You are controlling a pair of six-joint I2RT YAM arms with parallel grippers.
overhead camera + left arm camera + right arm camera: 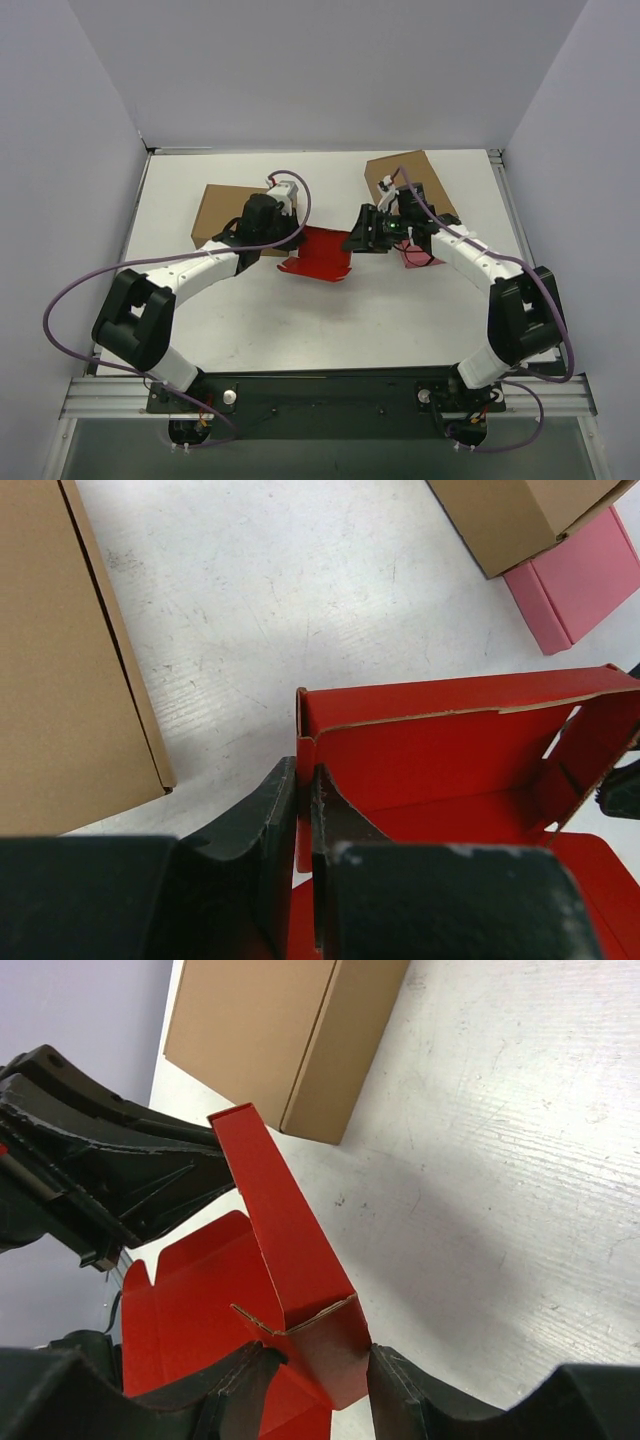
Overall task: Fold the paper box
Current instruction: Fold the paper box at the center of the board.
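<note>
Now, mid-fold: the paper box (322, 256) is held centre frame above the counter (300, 320), its walls half raised. My left fingers (262, 825) pinch its left wall. My right fingers (405, 1395) straddle the right corner, and I can't tell whether they grip. Next I'd tuck that corner flap inward, gently.

Both white-and-black arms reach forward and bend inward toward each other, the left gripper (305, 785) nipping a wall of the bright red thin-cardboard paper box (430, 750) between its dark fingers, the right gripper (322, 1360) straddling that box's corner, grip or mere contact unclear.
</note>
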